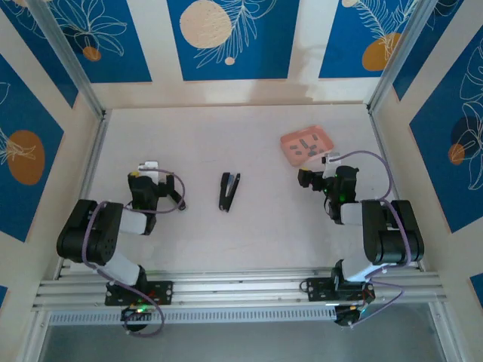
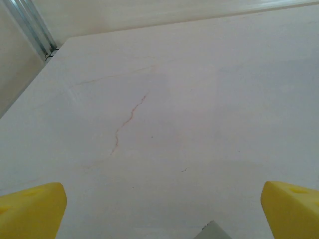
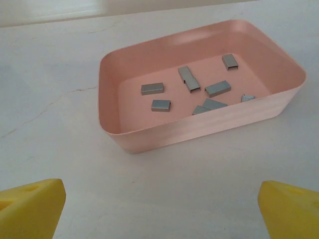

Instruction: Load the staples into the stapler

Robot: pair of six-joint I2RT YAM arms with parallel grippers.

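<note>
Here we are at the table (image 1: 264,226), and both arms are low at the near edge. The stapler (image 1: 229,191) lies flat out in the middle, between the two arms and touched by neither. Its two black arms are joined at the near end and splayed a little apart at the far end. Over on the far right sits the pink tray (image 3: 199,132), and inside it are the staples (image 3: 217,88), several short grey strips scattered loose across the floor of the tray, some lying across each other.

The right gripper (image 3: 162,206) points straight at that tray from just in front of it. Its yellow fingertips (image 3: 30,206) are spread wide with nothing between them, and it is clear of the near wall. The left gripper (image 2: 160,209) is on the other side, well apart from the stapler, with its jaws spread just as wide over the tabletop. A thin reddish crack (image 2: 128,119) runs across the surface ahead of it.
</note>
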